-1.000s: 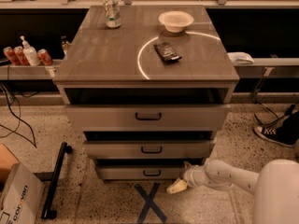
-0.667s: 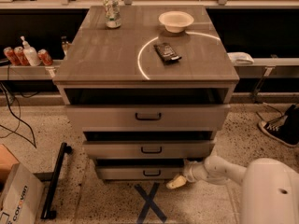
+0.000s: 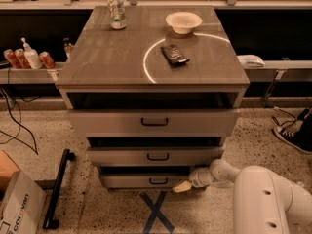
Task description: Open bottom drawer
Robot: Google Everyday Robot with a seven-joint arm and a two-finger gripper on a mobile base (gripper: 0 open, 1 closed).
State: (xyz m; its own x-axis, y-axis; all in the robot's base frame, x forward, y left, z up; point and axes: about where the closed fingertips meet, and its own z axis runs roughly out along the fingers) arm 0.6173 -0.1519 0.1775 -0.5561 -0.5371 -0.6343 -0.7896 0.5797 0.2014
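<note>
The bottom drawer [image 3: 141, 181] is the lowest of three grey-beige drawers in the cabinet, with a small black pull handle [image 3: 158, 181] at its middle. It stands slightly out, with a dark gap above it. My gripper [image 3: 181, 186] is low at the drawer's right end, just right of the handle, at the drawer front near the floor. My white arm [image 3: 263, 194] reaches in from the lower right.
The middle drawer [image 3: 155, 156] and top drawer [image 3: 153, 122] are above. The cabinet top holds a white bowl [image 3: 183, 21], a black packet [image 3: 174, 54] and a bottle [image 3: 116, 12]. A blue tape X [image 3: 156, 211], a cardboard box [image 3: 17, 206] and a black bar [image 3: 57, 189] lie on the floor.
My gripper has moved a little left and closer to the bottom drawer's front. The drawers look unchanged.
</note>
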